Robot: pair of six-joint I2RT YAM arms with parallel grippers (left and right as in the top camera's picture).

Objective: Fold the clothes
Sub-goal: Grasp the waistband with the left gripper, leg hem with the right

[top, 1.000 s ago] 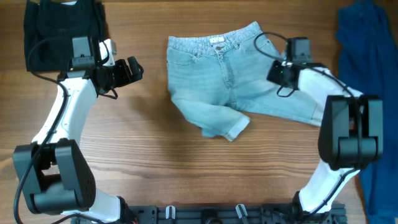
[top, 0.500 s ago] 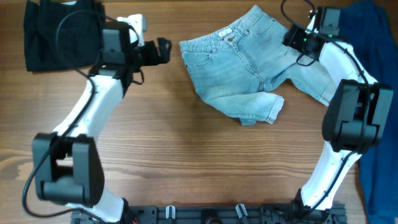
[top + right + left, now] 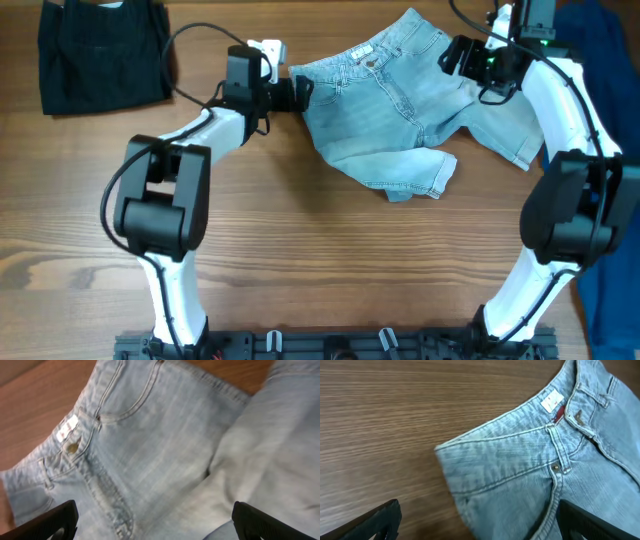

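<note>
The shorts (image 3: 400, 120) waistband runs ahead from the left tool (image 3: 300, 93) to the right tool (image 3: 452, 56). Both gape wide, empty.

The wooden table (image 3: 300, 260) carries 3 garments. The light-blue denim shorts (image 3: 400, 120) lie rumpled around 12 to 1 o'clock, waistband tilted toward the far edge, 1 leg hem pointing toward 4 o'clock. A black garment (image 3: 100, 55) sits at 10 o'clock. A dark blue garment (image 3: 615, 60) runs along the 3 o'clock edge, partly out of view.
</note>
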